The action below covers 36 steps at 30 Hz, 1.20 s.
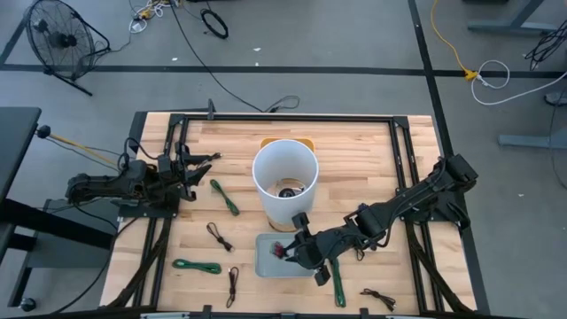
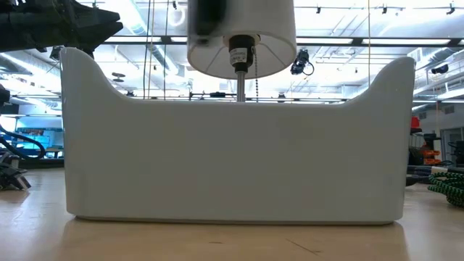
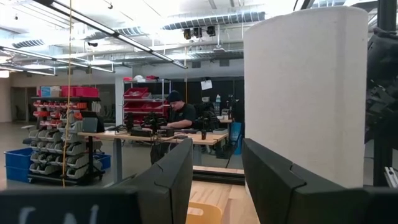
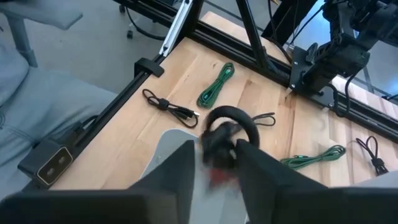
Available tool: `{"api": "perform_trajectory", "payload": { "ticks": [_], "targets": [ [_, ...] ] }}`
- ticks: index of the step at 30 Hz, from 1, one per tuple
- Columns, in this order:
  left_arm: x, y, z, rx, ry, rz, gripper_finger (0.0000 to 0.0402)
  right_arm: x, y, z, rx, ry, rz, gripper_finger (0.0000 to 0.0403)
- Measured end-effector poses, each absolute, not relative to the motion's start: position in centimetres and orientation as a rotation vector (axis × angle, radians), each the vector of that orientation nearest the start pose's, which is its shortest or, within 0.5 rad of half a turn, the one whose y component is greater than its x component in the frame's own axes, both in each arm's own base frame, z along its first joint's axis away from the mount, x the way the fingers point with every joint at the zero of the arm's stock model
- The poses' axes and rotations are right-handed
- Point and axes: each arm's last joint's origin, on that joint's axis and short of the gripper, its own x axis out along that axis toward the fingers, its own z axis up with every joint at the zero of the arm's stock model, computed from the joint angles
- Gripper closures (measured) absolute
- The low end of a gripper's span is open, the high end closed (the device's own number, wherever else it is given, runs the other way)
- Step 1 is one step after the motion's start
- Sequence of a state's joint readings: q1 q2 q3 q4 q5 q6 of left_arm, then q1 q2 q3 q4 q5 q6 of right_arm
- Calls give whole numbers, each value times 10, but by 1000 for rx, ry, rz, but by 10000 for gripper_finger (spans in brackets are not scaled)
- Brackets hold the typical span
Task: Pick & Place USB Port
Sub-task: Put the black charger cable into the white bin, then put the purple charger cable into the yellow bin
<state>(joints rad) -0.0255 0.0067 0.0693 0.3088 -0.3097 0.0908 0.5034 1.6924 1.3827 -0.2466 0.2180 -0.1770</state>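
Your right claw [image 1: 290,252] hangs over the grey tray [image 1: 266,268], just beside the white bucket [image 1: 284,181], letting go of a coiled black USB cable [image 4: 227,134]. Your left claw [image 1: 202,168] waits well apart, fingers parted.

On the pale wooden table [image 1: 372,151], a tall white cylindrical bin [image 1: 284,180] stands near the middle. The right gripper [image 1: 289,252] hovers over a shallow grey tray [image 1: 270,267], seemingly letting go of a small dark-and-red item. The left gripper [image 1: 205,163] waits near the table's left edge.
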Motion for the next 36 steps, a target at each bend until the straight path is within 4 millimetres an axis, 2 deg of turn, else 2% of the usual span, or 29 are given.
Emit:
{"api": "perform_trajectory", "payload": {
  "ticks": [7,17,26,30,32,36],
  "targets": [
    [86,7,215,27,-354,297,257,340,180,297,-366,497,322,248],
    [86,7,215,27,-355,297,257,337,180,295,-368,539,323,257],
    [86,7,215,27,-354,297,257,302,182,296,-341,739,201,275],
    [86,7,215,27,-355,297,257,283,182,298,-256,834,148,283],
    [86,7,215,27,-354,297,257,273,177,296,-211,906,52,287],
    [86,7,215,27,-354,297,257,254,161,290,-185,1009,-265,296]
  ]
}}
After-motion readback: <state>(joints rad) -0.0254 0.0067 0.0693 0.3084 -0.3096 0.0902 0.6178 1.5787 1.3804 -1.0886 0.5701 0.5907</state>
